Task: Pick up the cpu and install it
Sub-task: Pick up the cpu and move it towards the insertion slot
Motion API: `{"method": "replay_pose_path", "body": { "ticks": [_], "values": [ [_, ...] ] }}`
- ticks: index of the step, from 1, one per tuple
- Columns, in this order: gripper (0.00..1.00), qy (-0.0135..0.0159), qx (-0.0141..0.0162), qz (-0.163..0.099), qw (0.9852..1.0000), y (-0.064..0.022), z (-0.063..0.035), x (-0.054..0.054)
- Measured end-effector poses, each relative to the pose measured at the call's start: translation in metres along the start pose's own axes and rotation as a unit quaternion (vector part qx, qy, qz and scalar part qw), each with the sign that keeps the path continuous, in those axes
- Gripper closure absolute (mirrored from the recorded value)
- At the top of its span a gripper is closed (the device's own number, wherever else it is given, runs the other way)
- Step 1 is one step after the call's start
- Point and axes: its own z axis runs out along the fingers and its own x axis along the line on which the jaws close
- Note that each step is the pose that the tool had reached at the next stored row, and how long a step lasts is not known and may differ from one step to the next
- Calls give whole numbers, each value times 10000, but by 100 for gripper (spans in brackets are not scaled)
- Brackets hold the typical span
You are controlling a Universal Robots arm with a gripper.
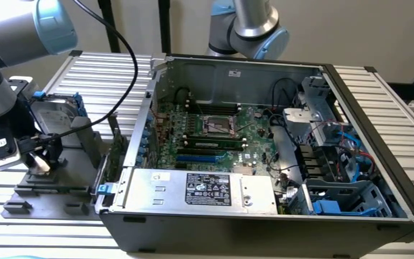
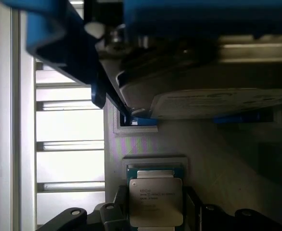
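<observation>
Silver-grey metal lid, thin pale rim, tiny print: the cpu lies flat in a shallow square pocket of the grey holder plate. It's just beside the hard drive w/ its blue plastic frame. The holder sits on the ribbed aluminium desk, at the exterior view's left of the open PC case.

The gripper is low, right at the chip; looks like it's pinching it.

Step in hand looks like the pick-up. To do it well, imo:
- Grip opposite edges only, square to the chip.
- Use light force, no contact w/ the underside.
- Lift straight up so it clears the pocket walls w/o tilting.

The chip is thin, rigid and smooth, so prob. slippery. The socket on the green motherboard looks unfilled.
</observation>
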Motion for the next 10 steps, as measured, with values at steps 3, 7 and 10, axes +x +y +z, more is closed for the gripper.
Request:
{"method": "replay_pose_path", "body": {
  "ticks": [3,7,10],
  "values": [
    [45,0,0,0,10000,0,0,0],
    [45,0,0,0,10000,0,0,0],
    [45,0,0,0,10000,0,0,0]
  ]
}}
